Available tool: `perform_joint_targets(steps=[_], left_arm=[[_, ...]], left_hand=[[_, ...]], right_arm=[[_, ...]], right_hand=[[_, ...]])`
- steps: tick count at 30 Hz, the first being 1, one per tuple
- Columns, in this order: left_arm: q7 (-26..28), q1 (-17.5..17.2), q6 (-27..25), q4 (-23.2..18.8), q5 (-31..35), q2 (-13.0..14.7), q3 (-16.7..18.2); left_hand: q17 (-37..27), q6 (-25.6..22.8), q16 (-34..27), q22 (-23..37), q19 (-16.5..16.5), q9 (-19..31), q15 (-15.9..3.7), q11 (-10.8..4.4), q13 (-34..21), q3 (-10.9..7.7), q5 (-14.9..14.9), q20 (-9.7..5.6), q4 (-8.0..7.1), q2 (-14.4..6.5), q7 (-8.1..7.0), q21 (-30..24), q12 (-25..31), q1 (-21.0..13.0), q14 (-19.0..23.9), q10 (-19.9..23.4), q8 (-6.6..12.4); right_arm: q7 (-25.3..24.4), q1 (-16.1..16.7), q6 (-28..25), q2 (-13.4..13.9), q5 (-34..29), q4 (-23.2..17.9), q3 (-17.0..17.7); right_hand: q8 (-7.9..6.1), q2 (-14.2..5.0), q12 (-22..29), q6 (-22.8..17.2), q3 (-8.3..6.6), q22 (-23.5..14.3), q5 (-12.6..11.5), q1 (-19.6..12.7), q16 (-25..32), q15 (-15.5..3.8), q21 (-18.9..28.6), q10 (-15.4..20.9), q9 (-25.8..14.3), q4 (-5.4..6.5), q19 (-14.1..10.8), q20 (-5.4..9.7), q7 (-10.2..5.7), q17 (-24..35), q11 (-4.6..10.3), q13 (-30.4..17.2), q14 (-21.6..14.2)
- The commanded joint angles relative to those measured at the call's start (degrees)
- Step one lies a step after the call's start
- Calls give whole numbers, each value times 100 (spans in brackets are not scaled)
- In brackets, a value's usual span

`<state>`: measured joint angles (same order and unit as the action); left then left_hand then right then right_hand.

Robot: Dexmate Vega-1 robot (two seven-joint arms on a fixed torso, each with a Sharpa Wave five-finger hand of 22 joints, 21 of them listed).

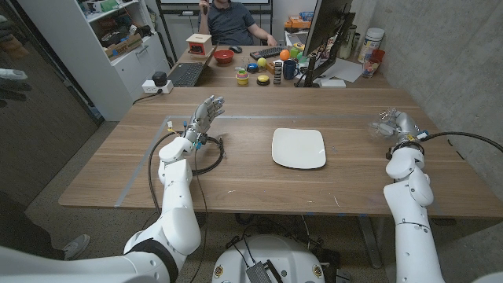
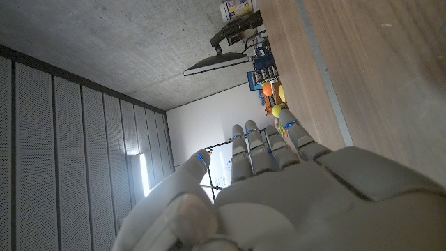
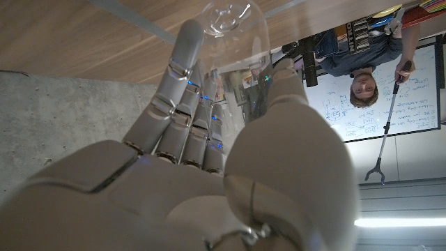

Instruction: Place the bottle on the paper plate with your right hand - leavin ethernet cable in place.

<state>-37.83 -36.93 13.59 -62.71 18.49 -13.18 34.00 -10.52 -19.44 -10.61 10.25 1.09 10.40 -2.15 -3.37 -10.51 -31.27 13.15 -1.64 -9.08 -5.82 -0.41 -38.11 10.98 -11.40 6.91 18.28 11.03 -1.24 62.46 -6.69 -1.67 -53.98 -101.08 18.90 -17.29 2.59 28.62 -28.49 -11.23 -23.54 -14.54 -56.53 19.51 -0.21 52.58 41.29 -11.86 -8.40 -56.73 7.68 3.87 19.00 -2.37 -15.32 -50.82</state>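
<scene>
Gripping a clear plastic bottle (image 1: pixel 382 126) in the right hand (image 1: pixel 398 126) at the right side of the table (image 1: pixel 259 185), well apart from the white paper plate (image 1: pixel 299 148). Showing in the right wrist view as a see-through body (image 3: pixel 233 28) with a rounded, dimpled end, fingers (image 3: pixel 182 63) wrapping one side and the thumb closing on the other. Not possible to tell whether resting on the wood or lifting just above it. Lying square with rounded corners, the plate sitting near the table's middle with nothing on it. Standing raised near the far left part, the left hand (image 1: pixel 203 116) holding nothing, fingers (image 2: pixel 254 143) straight and slightly apart. Looping just beside the left wrist, a black ethernet cable (image 1: pixel 206 151) lying on the table.
</scene>
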Motion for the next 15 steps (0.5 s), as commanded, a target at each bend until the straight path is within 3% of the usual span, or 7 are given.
perform_joint_targets(steps=[1, 2, 4, 15], left_arm=[[-76, -23, -1, -42, 5, -3, 5], [-79, -29, -18, -59, 3, -10, 8], [-83, -43, -23, -82, -9, -20, 14], [-134, -126, -66, -239, -37, -45, 14]], left_hand=[[-16, 26, -12, 9, 13, 18, -263, 1, -21, 13, 27, -114, 5, -3, 1, 5, 29, 50, -7, -6, 18], [-16, 26, -12, 9, 13, 18, -258, 2, -21, 14, 28, -109, 6, -3, 1, 6, 30, 52, -8, -4, 18], [-15, 26, -11, 9, 12, 18, -255, 5, -21, 16, 31, -113, 7, -4, -2, 9, 31, 55, -9, -3, 18], [-14, 16, -11, 8, 17, 18, -261, 7, -21, 26, 43, -115, 14, -9, -1, 20, 33, 69, -8, 1, 24]], right_arm=[[211, 247, 398, -64, 8, -371, -29], [305, 245, 509, -115, 260, -371, 43], [214, 291, 479, -107, -4, -431, -33], [513, 433, 983, -147, 200, -620, -84]], right_hand=[[37, -940, 58, -401, -28, -32, 0, -949, 45, -1279, 89, 528, -33, 55, 100, 514, -301, 45, 418, -24, -1682], [39, -936, 58, -403, -26, -34, 2, -952, 45, -1279, 96, 528, -34, 54, 99, 514, -300, 48, 415, -26, -1682], [44, -934, 56, -407, -23, -38, 4, -962, 48, -1279, 112, 521, -38, 52, 98, 515, -306, 58, 423, -31, -1688], [57, -931, 62, -440, -13, -55, 12, -1002, 53, -1281, 176, 529, -50, 49, 96, 514, -291, 93, 413, -52, -1696]])
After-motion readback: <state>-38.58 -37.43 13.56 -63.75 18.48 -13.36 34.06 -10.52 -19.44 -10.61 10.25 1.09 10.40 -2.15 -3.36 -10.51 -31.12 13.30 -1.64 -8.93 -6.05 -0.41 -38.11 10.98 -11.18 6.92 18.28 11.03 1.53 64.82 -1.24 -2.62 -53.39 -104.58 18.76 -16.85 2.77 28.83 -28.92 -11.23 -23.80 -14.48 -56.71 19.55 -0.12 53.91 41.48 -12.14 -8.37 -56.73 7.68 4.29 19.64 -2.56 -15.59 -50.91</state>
